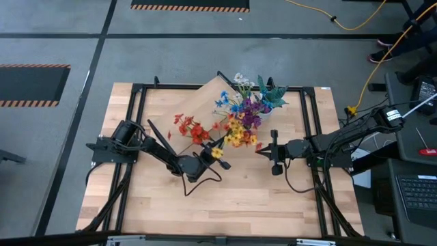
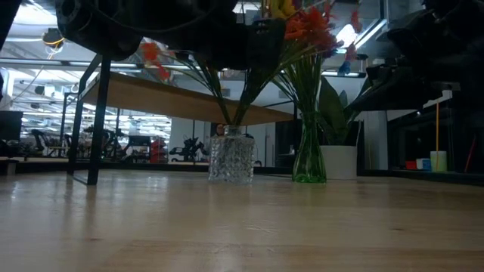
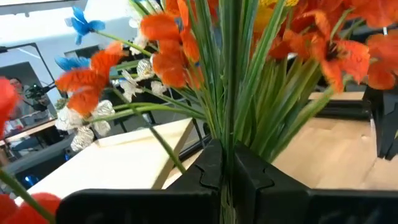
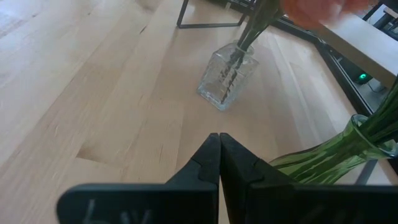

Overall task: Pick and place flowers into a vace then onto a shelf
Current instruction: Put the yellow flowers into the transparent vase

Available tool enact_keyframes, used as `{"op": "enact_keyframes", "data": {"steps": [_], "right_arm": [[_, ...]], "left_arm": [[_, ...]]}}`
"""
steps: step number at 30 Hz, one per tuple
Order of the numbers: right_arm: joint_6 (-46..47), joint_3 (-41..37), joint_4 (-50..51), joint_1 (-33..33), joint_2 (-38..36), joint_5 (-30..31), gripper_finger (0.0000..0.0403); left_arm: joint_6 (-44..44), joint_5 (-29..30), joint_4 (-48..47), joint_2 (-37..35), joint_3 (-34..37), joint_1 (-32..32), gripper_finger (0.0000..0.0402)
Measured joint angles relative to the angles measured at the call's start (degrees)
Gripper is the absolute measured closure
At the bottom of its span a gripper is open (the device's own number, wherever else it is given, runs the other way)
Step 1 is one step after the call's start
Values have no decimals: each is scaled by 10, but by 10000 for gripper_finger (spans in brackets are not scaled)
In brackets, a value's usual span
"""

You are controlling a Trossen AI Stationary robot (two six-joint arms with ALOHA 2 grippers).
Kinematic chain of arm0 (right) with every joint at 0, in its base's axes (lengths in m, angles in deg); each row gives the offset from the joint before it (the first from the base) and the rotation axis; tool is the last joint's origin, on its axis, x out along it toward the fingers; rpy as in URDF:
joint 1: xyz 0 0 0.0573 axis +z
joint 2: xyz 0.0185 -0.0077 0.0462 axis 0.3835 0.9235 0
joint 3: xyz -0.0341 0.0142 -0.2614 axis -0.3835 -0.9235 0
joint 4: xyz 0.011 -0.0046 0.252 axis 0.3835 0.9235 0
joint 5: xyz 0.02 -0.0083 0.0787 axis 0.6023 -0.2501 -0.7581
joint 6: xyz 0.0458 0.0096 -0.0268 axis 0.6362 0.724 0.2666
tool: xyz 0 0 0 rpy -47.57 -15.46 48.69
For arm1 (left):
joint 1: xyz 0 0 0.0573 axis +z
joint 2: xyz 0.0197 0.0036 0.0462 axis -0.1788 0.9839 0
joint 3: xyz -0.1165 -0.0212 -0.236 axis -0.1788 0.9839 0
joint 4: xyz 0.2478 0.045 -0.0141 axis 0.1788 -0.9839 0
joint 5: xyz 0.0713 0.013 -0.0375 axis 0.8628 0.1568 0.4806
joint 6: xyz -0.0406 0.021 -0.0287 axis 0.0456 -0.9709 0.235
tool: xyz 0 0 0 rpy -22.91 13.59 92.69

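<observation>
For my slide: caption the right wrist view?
Shut right pincer above the table, facing a clear vase and green vase holding stems.

Wood-plank tabletop carries everything here, pale boards running wide and bare toward the near edge. Standing on it, a clear cut-glass vase with green stems inside, just ahead of the right arm's pressed-together jaws. Beside that, a green glass vase, also stuffed with stems, sitting off to one side of those same jaws. A white pot stands right behind the green one. The shelf plants its thin black legs on the table too, its light plank spanning above the cut-glass vase.
</observation>
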Motion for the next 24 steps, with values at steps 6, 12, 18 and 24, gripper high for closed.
{"op": "enact_keyframes", "data": {"steps": [6, 12, 18, 24], "right_arm": [[0, 0, 0, 0, 0, 0, 396], [0, 0, 0, 0, 0, 0, 396], [0, 0, 1, 0, 0, 0, 396], [0, 0, 1, 0, 0, 0, 396]], "left_arm": [[31, 25, -33, 0, 0, 0, 393], [45, 32, -60, 0, 0, -3, 393], [74, 33, -104, 0, 0, -4, 393], [119, 45, -152, 0, 0, -4, 393]]}}
